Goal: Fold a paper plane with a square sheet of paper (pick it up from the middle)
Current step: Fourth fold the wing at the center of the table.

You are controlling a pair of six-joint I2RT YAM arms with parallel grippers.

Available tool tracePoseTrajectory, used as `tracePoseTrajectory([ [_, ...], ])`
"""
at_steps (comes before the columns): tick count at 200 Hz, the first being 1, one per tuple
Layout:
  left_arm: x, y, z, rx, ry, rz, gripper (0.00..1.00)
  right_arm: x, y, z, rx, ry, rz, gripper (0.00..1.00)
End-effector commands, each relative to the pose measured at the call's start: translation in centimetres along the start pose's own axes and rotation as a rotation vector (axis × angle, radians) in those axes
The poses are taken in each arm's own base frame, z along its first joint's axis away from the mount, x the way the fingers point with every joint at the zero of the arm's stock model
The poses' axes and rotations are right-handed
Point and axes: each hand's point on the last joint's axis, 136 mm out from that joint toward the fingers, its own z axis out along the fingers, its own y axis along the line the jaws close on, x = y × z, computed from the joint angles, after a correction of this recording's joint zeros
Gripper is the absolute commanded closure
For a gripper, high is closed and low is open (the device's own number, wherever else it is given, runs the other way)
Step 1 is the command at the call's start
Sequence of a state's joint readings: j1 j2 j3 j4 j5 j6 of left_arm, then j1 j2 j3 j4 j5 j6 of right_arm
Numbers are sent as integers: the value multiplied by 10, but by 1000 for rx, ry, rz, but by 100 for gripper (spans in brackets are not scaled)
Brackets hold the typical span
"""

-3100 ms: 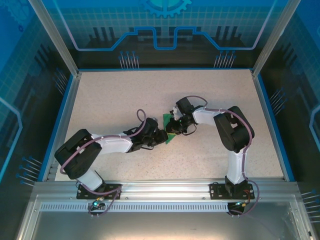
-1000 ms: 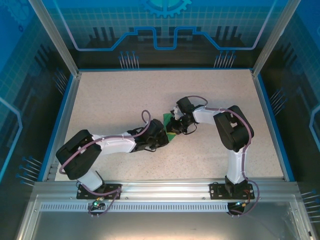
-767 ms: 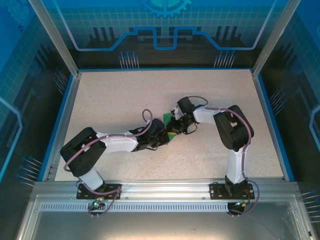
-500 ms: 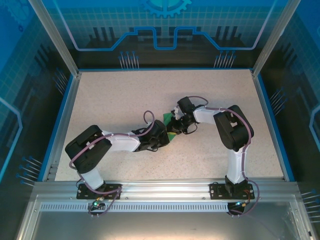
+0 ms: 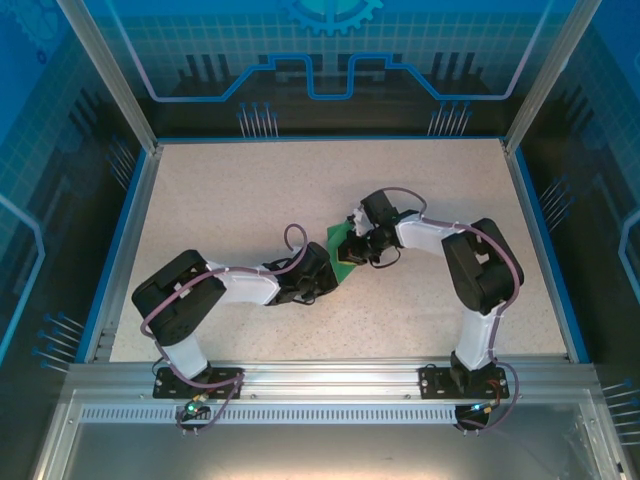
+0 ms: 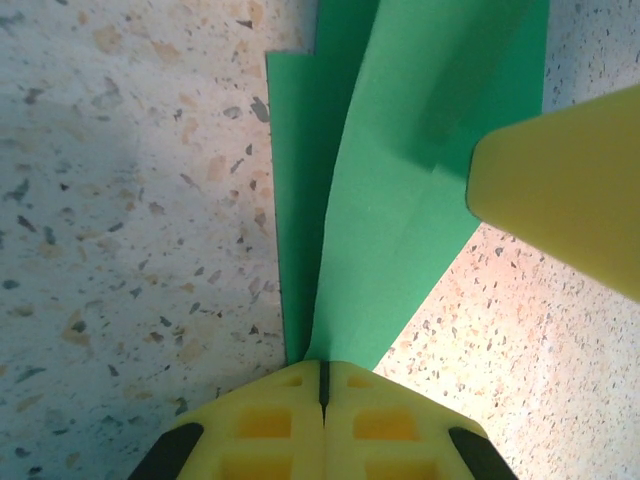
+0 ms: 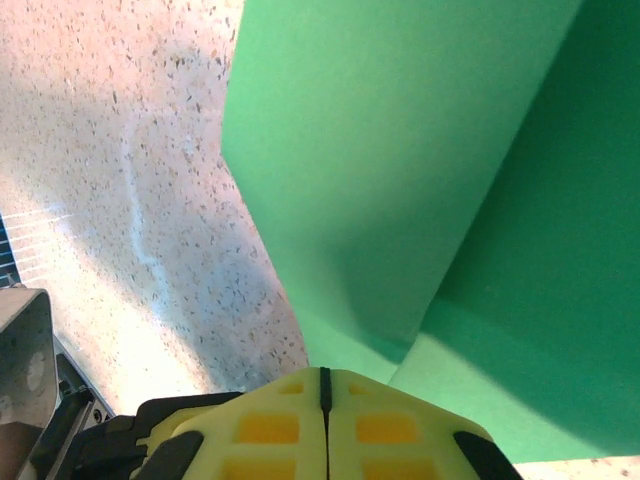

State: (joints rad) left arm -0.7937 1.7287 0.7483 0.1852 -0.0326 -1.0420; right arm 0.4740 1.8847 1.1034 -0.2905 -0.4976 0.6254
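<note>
The green sheet of paper lies mid-table, creased into overlapping flaps that narrow to a point like a dart. My left gripper comes at it from the near left. In the left wrist view its yellow jaws are shut on the narrow end of the paper. My right gripper reaches over the paper from the far right, and one of its yellow fingers hovers just above the top flap. In the right wrist view its jaws are almost shut beside the paper, whose flaps rise above the speckled table.
The speckled beige table has a blue raised rim on its sides. An aluminium rail carries both arm bases at the near edge. The right arm's elbow stands high to the right of the paper.
The left arm's elbow has swung right, nearer the paper. The right arm's elbow has shifted right and its jaws have almost closed beside the paper. The paper has stayed in place.
</note>
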Motion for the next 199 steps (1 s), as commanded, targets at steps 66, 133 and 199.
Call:
tracePoseTrajectory([
  [66, 19, 42, 3, -115, 59, -29, 100, 40, -12, 27, 17, 127, -1, 99],
  [133, 26, 49, 1, -132, 89, -28, 100, 21, -30, 29, 83, 104, 13, 99],
  [199, 38, 61, 2, -162, 144, -15, 100, -32, -38, 19, 80, 5, -22, 98],
])
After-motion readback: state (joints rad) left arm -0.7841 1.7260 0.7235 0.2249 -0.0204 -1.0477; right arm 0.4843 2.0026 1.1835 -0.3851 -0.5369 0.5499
